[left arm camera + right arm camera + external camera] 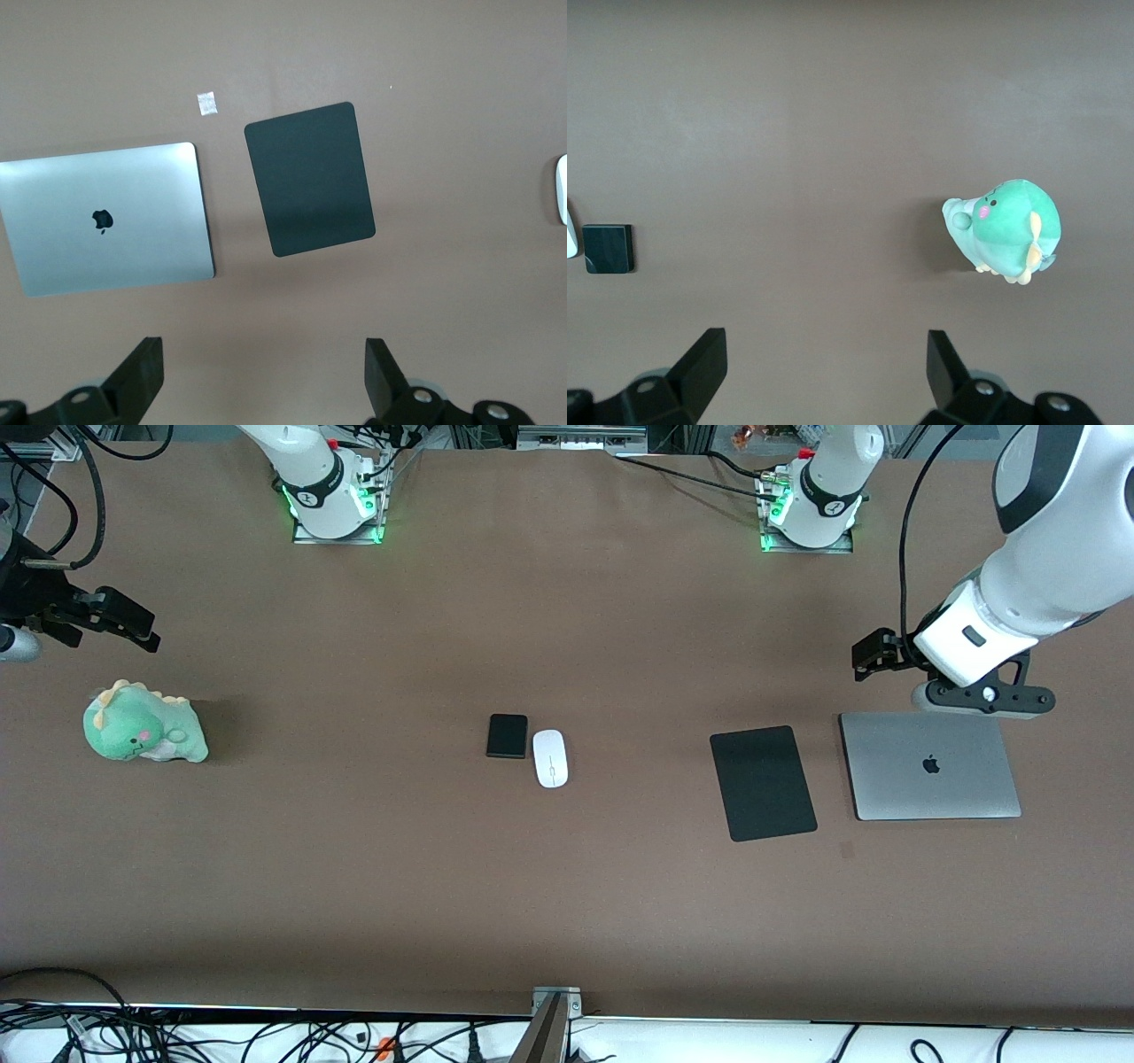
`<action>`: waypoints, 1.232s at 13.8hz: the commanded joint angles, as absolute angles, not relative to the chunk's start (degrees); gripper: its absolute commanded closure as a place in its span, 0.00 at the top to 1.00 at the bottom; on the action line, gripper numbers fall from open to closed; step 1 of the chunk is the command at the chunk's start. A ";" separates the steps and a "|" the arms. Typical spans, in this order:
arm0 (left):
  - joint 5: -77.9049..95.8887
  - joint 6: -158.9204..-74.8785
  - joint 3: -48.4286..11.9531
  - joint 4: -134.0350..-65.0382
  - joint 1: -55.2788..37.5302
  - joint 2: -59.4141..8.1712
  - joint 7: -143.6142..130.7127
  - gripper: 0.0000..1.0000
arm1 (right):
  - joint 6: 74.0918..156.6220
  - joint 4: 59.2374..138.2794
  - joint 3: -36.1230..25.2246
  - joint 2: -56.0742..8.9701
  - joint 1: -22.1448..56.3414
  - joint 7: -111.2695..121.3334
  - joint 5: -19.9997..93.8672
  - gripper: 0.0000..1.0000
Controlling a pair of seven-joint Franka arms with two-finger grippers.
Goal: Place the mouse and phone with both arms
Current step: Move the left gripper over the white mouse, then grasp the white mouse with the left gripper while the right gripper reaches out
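Front view of the brown table (567, 886) with both arms raised and neither touching any object. The mouse (550, 758), white and oval with a thin grey midline, lies near the table's middle. The phone (507, 736), a small black slab, sits just beside it at about 10 o'clock from the mouse, toward the right arm's end; whether the two touch cannot be told. From the mouse, at roughly 3 o'clock and well apart, lies a flat black mouse pad (763, 782), slightly rotated, and beside that, toward the left arm's end, a closed silver laptop (929, 766) with its logo uppermost. At roughly 9 o'clock from the phone, well apart, lies a green plush dinosaur (144, 734).

The left gripper (873, 653) hangs in the air over bare table close to the laptop's farther edge; in the left wrist view its fingers (142, 372) stand wide apart with nothing between them, the laptop (106, 219), mouse pad (309, 180) and a sliver of the mouse (562, 189) below. The right gripper (124, 622) hangs over bare table at 12 o'clock from the plush dinosaur; in the right wrist view its fingers (707, 359) are likewise spread wide and empty, above the plush dinosaur (1005, 228) and the phone (608, 248)
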State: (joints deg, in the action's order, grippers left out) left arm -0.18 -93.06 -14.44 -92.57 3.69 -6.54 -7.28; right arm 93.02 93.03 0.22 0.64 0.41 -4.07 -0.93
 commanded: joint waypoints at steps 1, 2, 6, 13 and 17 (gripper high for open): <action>0.70 -91.32 -15.81 -91.32 3.69 -6.68 -9.04 1.00 | 92.72 93.60 0.44 1.67 0.26 -3.78 -0.88 1.00; 0.79 -91.41 -16.95 -91.32 3.60 -6.94 -11.66 1.00 | 92.72 93.60 0.44 1.67 0.35 -3.95 -0.88 1.00; 1.23 -94.81 -23.89 -91.14 3.60 -12.46 -19.41 1.00 | 92.72 93.69 0.44 1.58 0.35 -4.04 -0.88 1.00; 1.76 -111.68 -26.63 -90.97 -7.27 -26.26 -42.59 1.00 | 92.73 93.87 0.53 1.23 0.35 -4.22 -0.97 1.00; -4.10 -117.25 -25.14 -83.87 -17.03 -36.45 -53.05 1.00 | 92.55 94.04 0.53 -0.35 0.53 -3.52 -0.97 1.00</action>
